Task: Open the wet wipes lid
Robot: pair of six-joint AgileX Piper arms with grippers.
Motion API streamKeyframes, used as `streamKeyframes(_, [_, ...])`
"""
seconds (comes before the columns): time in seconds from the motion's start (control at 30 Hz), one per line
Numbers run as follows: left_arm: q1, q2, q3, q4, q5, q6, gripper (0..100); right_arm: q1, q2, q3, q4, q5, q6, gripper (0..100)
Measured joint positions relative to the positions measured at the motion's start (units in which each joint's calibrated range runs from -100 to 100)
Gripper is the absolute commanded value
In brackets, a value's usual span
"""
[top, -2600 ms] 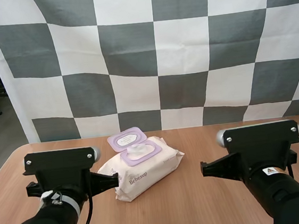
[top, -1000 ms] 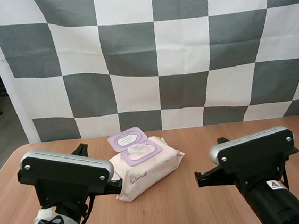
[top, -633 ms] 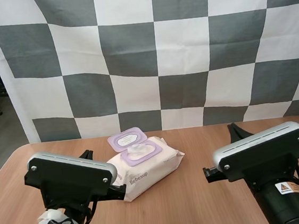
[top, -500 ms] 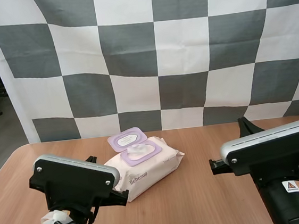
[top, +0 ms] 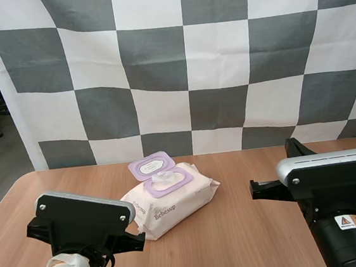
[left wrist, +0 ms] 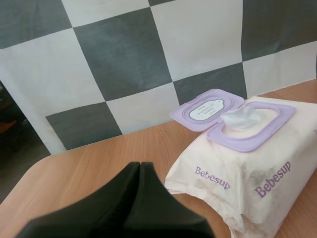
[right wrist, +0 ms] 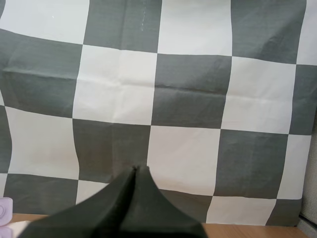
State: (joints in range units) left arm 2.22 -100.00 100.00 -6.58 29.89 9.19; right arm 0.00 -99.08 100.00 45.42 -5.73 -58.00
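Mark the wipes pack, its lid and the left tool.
wipes pack [top: 185,200], high view, on its pale side.
lid [top: 151,166], high view, on the flap's white label.
left tool [left wrist: 139,166], left wrist view, at the shut tips.

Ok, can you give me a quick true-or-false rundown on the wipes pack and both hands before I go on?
1. The lid of the wet wipes pack is flipped open. True.
2. The left hand is gripping the lid. False: it is shut on nothing, near the pack's corner.
3. A wipe pokes up through the opening. True.
4. The right hand is open. False: its fingers lie together, holding nothing.
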Motion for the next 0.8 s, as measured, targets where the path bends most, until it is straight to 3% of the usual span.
streamKeyframes(0.2, [0.0, 0.0, 0.0, 8.25, 0.2, -9.01, 0, 0.03, 0.0, 0.0, -10.05, -1.49, 8.71, 0])
streamKeyframes(0.4, [-1.78, 0.0, 0.0, 9.25, 0.54, -18.02, 0, -0.14, -0.92, 0.0, -20.42, -1.24, 17.76, 0])
streamKeyframes(0.53, [-1.78, 0.0, 0.0, 9.25, 0.54, -23.45, 0, -0.6, -0.92, 0.0, -26.54, 0.15, 23.61, 0])
streamKeyframes(0.8, [-1.78, 0.0, 0.0, 9.36, 0.18, -25.8, 0, -0.6, -0.92, 0.0, -28.21, -1.09, 35.41, 0])
